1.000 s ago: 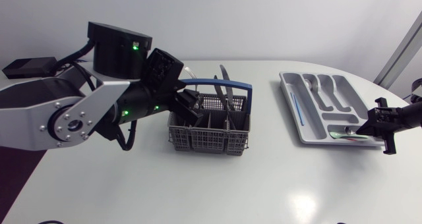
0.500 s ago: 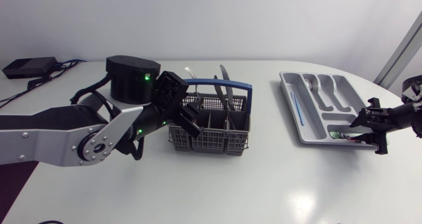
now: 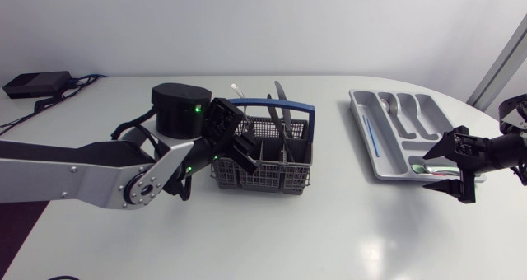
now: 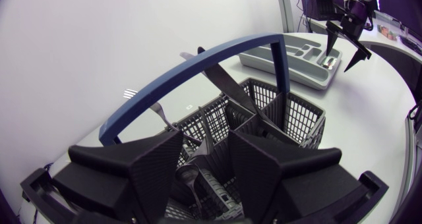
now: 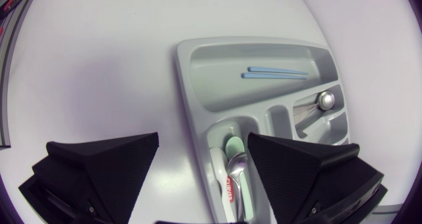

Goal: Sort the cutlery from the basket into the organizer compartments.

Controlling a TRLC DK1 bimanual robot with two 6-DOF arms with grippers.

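Here's the left gripper (image 3: 240,145) hanging right over the left end of the grey basket (image 3: 265,178), fingers spread and nothing in them. In the left wrist view the gap between those two black wedges looks straight down into a compartment, and a spoon (image 4: 186,175) stands in there, its rounded end up, just under the gap and a touch toward one finger. I'd say neither finger touches it yet.

That's the relation to watch. The spoon lies below and slightly ahead of the pincer, its long axis running up out of the basket toward the wrist, nearly in line with the fingers. A short drop and a squeeze should get it, though the basket's blue handle (image 3: 280,106) arches close by and the dark knives (image 3: 281,115) lean across the middle compartments, so room looks tight on that side.

Over at the far side of the table, the right gripper (image 3: 458,161) hovers above the near end of the organizer (image 3: 361,120), jaws wide, holding nothing. Beneath it in the right wrist view, spoons (image 5: 236,163) already lie lengthwise in one compartment, and two thin blue sticks (image 5: 277,72) sit in the long one.

The right arm is well apart from the basket, so the next pick is the left arm's job.
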